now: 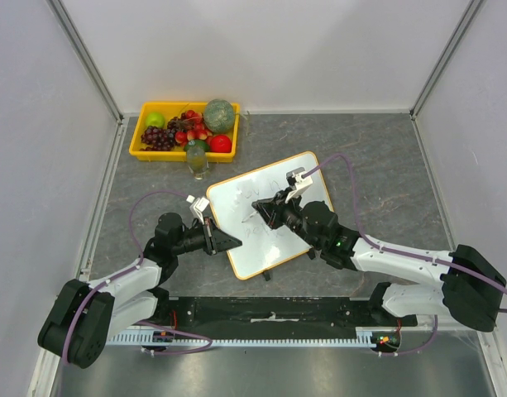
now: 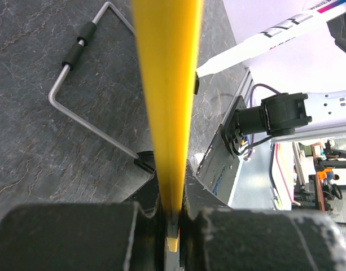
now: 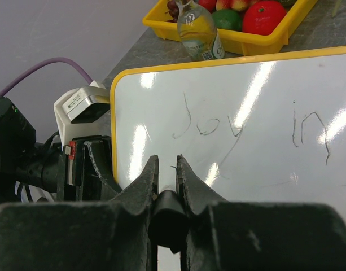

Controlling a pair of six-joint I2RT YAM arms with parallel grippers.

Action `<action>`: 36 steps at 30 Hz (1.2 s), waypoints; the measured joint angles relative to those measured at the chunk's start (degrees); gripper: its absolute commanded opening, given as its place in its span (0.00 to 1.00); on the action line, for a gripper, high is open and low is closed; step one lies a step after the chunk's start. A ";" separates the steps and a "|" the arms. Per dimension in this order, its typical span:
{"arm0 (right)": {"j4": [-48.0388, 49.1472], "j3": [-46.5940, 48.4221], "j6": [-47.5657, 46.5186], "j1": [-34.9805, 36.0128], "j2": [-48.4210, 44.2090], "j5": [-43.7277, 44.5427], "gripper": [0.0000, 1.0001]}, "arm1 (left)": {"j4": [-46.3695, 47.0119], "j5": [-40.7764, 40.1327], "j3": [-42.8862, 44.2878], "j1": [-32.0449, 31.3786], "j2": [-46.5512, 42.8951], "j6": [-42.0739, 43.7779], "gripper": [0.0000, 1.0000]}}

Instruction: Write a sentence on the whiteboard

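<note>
Two arms, both at one board. Furthest left, on the dark stone-patterned table: left gripper, jaws pinched tight on the yellow frame of the whiteboard, at its left edge close to the near corner. Seen edge-on from the left wrist as a yellow strip rising straight out of the closed jaws; beside it on the table, a bent wire stand with a black sleeve. Behind and left of the board, against the back wall: yellow fruit tray, with a small clear bottle just in front of it, near the board's far-left corner. Sits mid-table, turned at an angle to the table edges, small black clips on its near edge. Carries the sentence in thin dark strokes across its upper part: "Joy in" readable from the right wrist, only faint marks from above. Further right, right gripper over the white surface, reaching in from the right side, jaws pressed together onto a white marker lodged between them. Points at the board just below the "J". Contact between marker tip and surface: cannot tell.
</note>
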 measured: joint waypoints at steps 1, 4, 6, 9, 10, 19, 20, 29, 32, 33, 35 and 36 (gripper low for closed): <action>0.00 -0.02 0.00 0.00 0.00 0.00 0.00 | 0.00 0.00 0.00 0.02 0.00 0.00 0.02; 0.07 -0.17 0.02 0.00 0.00 -0.02 0.00 | -0.02 0.00 0.00 0.02 0.00 -0.02 0.02; 0.31 -0.68 0.17 0.00 -0.02 -0.09 0.00 | -0.11 -0.02 0.00 0.04 0.00 -0.02 0.02; 0.42 -1.38 0.46 0.07 -0.28 -0.48 0.00 | -0.17 -0.02 0.00 0.09 0.00 -0.02 0.02; 0.44 -1.57 0.50 0.09 -0.42 -0.59 0.00 | -0.17 -0.02 0.00 0.09 0.00 -0.02 0.02; 0.44 -3.87 0.90 0.11 -2.03 -1.42 0.00 | -0.17 -0.04 0.00 0.09 0.04 0.00 0.02; 0.44 -4.11 0.92 0.13 -2.19 -1.62 0.00 | -0.17 -0.04 0.00 0.09 0.04 -0.02 0.02; 0.44 -6.12 1.20 1.05 -3.10 -2.89 0.00 | -0.20 -0.04 0.00 0.13 0.13 0.00 0.02; 0.46 -6.69 1.53 1.51 -3.23 -3.17 0.00 | -0.20 -0.04 0.00 0.13 0.15 0.00 0.02; 0.48 -6.78 1.53 1.60 -3.23 -3.19 0.00 | -0.20 -0.07 0.00 0.13 0.15 0.02 0.02; 0.48 -6.78 1.55 1.64 -3.26 -3.13 0.00 | -0.20 -0.04 0.00 0.13 0.17 0.02 0.02; 0.48 -6.78 1.57 1.64 -3.26 -3.08 0.00 | -0.20 -0.04 0.00 0.13 0.17 0.02 0.02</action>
